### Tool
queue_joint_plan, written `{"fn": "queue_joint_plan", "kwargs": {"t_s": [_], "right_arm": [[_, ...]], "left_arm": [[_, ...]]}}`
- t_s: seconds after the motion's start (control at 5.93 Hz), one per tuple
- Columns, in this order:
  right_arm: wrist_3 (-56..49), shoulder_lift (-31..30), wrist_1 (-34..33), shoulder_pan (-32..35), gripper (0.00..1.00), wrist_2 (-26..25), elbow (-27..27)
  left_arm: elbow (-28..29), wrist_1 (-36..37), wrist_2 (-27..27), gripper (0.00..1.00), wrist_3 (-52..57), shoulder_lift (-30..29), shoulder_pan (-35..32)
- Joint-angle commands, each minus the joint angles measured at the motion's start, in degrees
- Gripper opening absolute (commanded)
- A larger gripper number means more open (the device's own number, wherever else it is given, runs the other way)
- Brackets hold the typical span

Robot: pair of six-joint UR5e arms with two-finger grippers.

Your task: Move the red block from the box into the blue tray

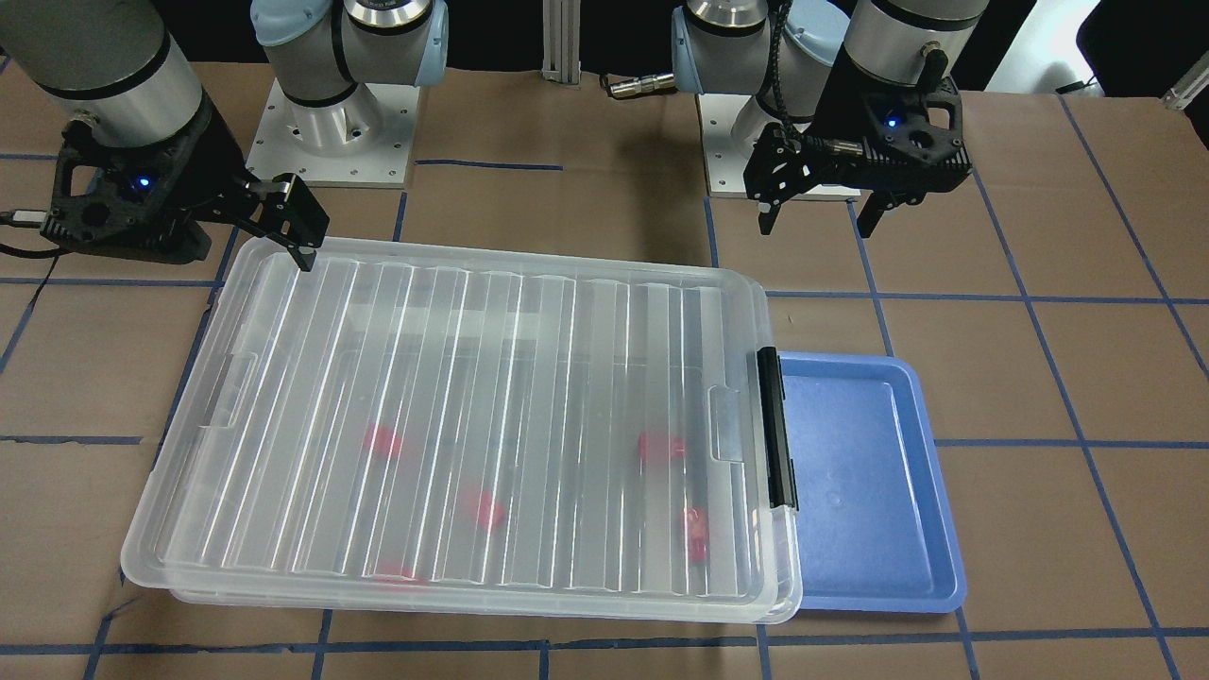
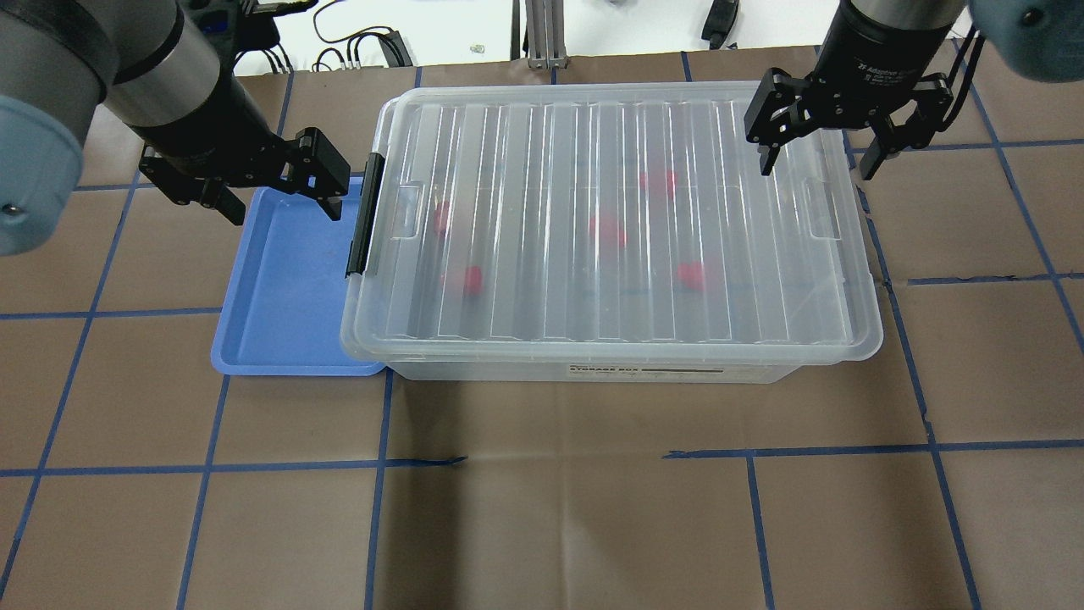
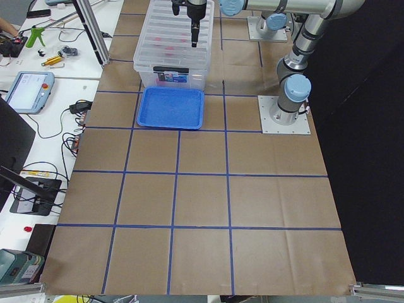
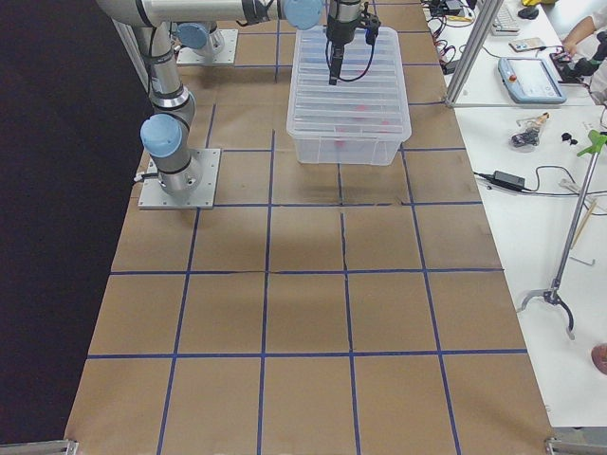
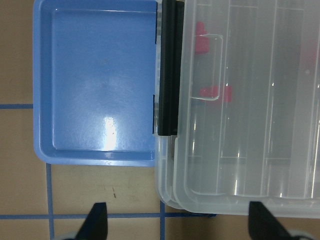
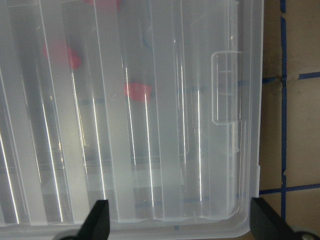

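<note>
The box [image 2: 610, 212] is a clear bin with its ribbed lid closed and a black latch [image 2: 364, 216] on its left end. Several red blocks lie inside, blurred through the lid, one of them [image 2: 472, 280] near the latch end. The blue tray [image 2: 288, 288] sits empty against that end. My left gripper [image 2: 282, 207] is open and empty, hovering over the tray's far edge beside the latch. My right gripper [image 2: 817, 168] is open and empty above the lid's far right corner. The left wrist view shows the tray [image 5: 100, 85], the latch [image 5: 167, 70] and a red block [image 5: 215, 92].
The table is brown paper with a blue tape grid. The arm bases [image 1: 331, 123] stand behind the box. Benches with cables and tools [image 3: 38, 88] run along the operators' side.
</note>
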Motion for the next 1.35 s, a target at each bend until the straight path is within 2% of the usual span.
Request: {"fn": "queue_joint_plan", "kwargs": {"t_s": [0.0,0.34,0.67,1.01,1.18], "right_arm": [[-0.08,0.01,-0.01,0.00,1.00,-0.05,0.04],[0.18,0.01,-0.01,-0.09,1.00,-0.32,0.04],[-1.05,0.71,-0.71,-3.14,1.00,-0.76,0.13],[-9.11,0.89,-2.10,-10.86,1.00,-0.06,5.28],[-10.44,0.80,-6.47,-12.38,1.00,-0.40,9.23]], "left_arm": [[0.00,0.00,0.00,0.99,0.03,0.00,0.00],[0.00,0.00,0.09,0.99,0.03,0.00,0.00],[0.00,0.00,0.09,0.99,0.03,0.00,0.00],[-0.09,-0.09,0.09,0.99,0.03,0.00,-0.09],[-0.09,-0.09,0.09,0.99,0.03,0.00,-0.09]]}}
